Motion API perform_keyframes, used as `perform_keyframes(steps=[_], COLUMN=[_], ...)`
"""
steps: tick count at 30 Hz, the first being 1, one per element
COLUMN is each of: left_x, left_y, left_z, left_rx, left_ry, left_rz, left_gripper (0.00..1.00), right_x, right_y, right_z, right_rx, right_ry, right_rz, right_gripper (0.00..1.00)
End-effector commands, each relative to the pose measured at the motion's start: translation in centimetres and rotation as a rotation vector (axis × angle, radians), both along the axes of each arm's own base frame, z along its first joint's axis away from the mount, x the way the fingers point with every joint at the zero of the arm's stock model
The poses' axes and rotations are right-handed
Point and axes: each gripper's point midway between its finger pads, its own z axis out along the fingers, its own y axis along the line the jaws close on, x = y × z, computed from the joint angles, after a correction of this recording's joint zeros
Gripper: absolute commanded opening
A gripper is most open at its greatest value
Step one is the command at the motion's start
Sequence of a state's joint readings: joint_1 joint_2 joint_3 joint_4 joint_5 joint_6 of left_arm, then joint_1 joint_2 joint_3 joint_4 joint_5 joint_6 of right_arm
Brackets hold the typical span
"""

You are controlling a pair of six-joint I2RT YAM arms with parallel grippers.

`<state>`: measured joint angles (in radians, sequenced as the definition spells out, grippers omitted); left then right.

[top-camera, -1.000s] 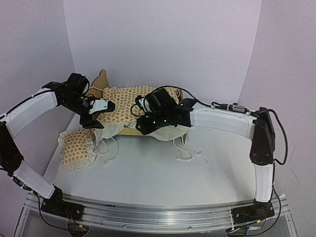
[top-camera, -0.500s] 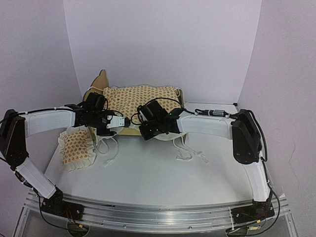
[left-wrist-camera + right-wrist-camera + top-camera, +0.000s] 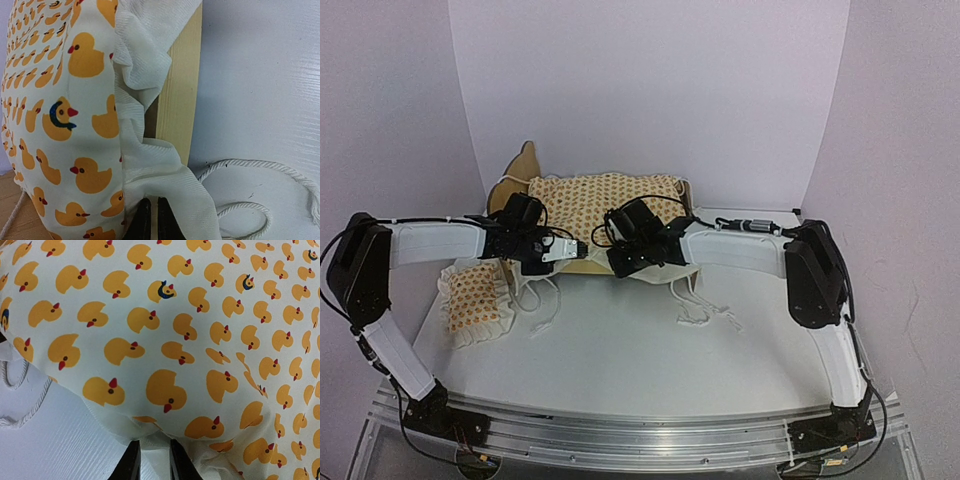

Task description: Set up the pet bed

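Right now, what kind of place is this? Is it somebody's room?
Probably a robot test booth, not a home: plain pale walls box in a white table, the left arm and right arm are bolted to a metal rail, and a small pet bed sits there.

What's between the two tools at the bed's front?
Top view: a short stretch of the pet bed's wooden rail under the duck-print bedding, between left tool and right tool.
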<state>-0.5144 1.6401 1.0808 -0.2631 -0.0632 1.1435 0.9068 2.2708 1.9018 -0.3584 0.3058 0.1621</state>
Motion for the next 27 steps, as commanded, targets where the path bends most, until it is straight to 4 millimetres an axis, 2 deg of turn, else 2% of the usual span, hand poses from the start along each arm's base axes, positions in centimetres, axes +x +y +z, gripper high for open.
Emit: perform_keyframes(steps=[1, 4, 7, 9, 12, 14, 22, 25, 27], left_x=[0.7, 0.2, 1.0, 1.5, 1.9, 2.2, 4.1, 4.1, 3.9], left_y=[-0.3, -0.4, -0.1, 0.1, 0.2, 0.4, 2.2, 2.1, 2.1], left_z=[1.2, 0.7, 0.1, 0.1, 0.5, 1.0, 6.6, 7.8, 7.7], left_rx=[-0.040, -0.052, -0.029, -0.024, -0.032, -0.040, -0.143, -0.176, -0.175], left_ry=[0.033, 0.056, 0.043, 0.046, 0.030, 0.023, -0.019, -0.010, -0.005], left_rz=[0.032, 0.027, 0.055, 0.073, 0.080, 0.088, 0.130, 0.124, 0.123], left_gripper=[0.22, 0.34, 0.37, 0.29, 0.07, 0.00, 0.00, 0.00, 0.00], right_x=[0.1, 0.2, 0.6, 0.6, 0.6, 0.7, 1.3, 1.1, 0.9], right_y=[1.1, 1.4, 1.3, 1.2, 1.1, 1.0, 0.7, 1.4, 2.0], right_z=[0.2, -0.4, -1.0, -0.8, -0.1, 0.9, 7.4, 8.0, 7.9], right_rx=[0.077, 0.083, 0.073, 0.076, 0.078, 0.085, 0.192, 0.225, 0.252], right_ry=[0.047, 0.059, 0.057, 0.057, 0.045, 0.029, -0.031, -0.042, -0.046], right_rz=[0.020, 0.014, 0.001, -0.005, -0.002, 0.001, 0.015, 0.040, 0.057], right_gripper=[0.26, 0.21, 0.13, 0.01, 0.00, 0.00, 0.00, 0.00, 0.00])
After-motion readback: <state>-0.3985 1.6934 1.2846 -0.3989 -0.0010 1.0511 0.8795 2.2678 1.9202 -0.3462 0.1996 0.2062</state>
